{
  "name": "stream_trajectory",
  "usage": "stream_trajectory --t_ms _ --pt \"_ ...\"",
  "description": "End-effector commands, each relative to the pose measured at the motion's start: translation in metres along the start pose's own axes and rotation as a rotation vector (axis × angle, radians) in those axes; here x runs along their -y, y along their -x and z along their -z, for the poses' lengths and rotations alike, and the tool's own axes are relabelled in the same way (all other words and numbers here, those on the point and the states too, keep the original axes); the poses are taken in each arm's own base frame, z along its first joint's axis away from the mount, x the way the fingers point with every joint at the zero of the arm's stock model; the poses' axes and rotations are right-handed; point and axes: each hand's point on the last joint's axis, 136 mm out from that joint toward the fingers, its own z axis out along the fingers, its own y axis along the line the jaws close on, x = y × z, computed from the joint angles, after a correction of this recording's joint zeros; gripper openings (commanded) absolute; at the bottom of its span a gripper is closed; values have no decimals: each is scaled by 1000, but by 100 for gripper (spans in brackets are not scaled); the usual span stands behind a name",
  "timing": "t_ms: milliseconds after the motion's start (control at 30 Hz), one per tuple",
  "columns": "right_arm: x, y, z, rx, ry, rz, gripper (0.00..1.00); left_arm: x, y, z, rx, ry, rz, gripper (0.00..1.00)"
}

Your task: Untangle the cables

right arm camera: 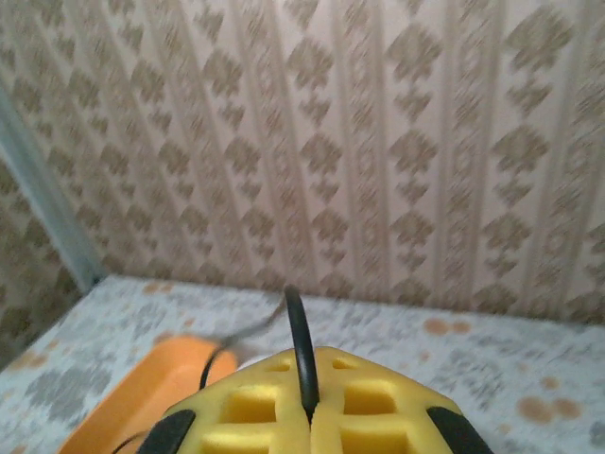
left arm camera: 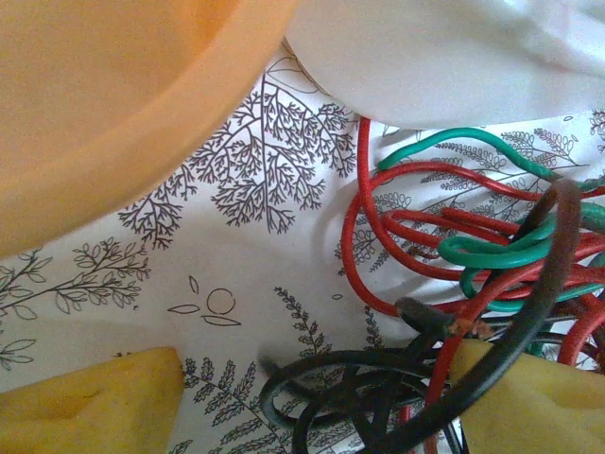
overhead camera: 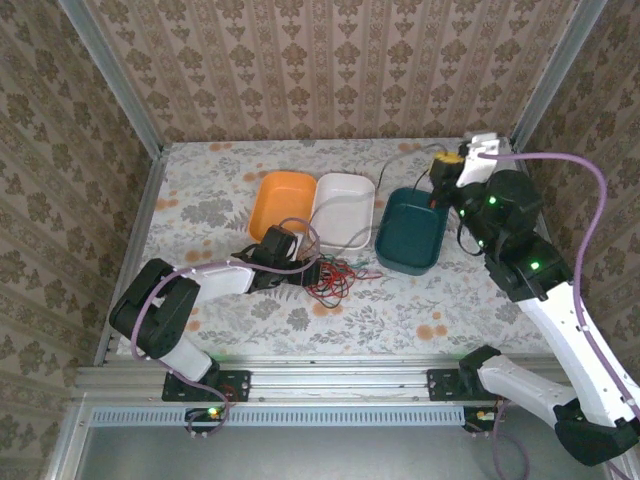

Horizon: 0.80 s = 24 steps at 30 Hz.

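1. The left hand [left arm camera: 312,409] lies low on the tabletop [left arm camera: 236,284], its two yellow fingertips [left arm camera: 90,402] spread wide apart.
2. The cables [left arm camera: 473,252] sit in one tangled heap between those fingertips and just ahead of them, crowded toward the hand's right finger.
3. They are thin, glossy and looping. The red cables [left arm camera: 360,180] make several overlapping loops farthest from the hand.
4. The green cables [left arm camera: 444,140] weave through the red ones in short curves.
5. The black cables [left arm camera: 541,279] coil closest to the hand, and one strand crosses over the right fingertip.
6. Just beyond the heap, ahead of the left hand, are the rim of a white tray [left arm camera: 444,66] and, to its left, an orange tray [left arm camera: 113,104].
7. The right hand [right arm camera: 310,416] is raised well above the tabletop, its yellow pads pressed together and pinching a single black cable [right arm camera: 302,350], which rises from the seam and bends off to the hand's left.
8. From above, that thin cable seems to trail from the right hand over the white tray toward the heap. A dark teal tray [overhead camera: 410,232] lies beneath the right hand.
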Motion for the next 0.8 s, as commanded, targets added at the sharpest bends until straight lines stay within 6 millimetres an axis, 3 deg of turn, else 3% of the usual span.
stream_trajectory --t_ms 0,133,300,567,767 --pt "12 48 12 141 -44 25 0 -24 -32 -9 -85 97 1 80" --pt "6 68 9 171 9 33 0 -30 -39 -13 -104 123 8 83" --pt "7 64 -6 131 7 45 0 -24 -37 -13 -98 126 -6 84" --pt "37 20 -22 32 -107 51 0 -12 -24 -7 -66 129 -46 88" --pt "49 -43 -29 -96 -135 36 0 -10 -21 -5 -62 139 -56 89"
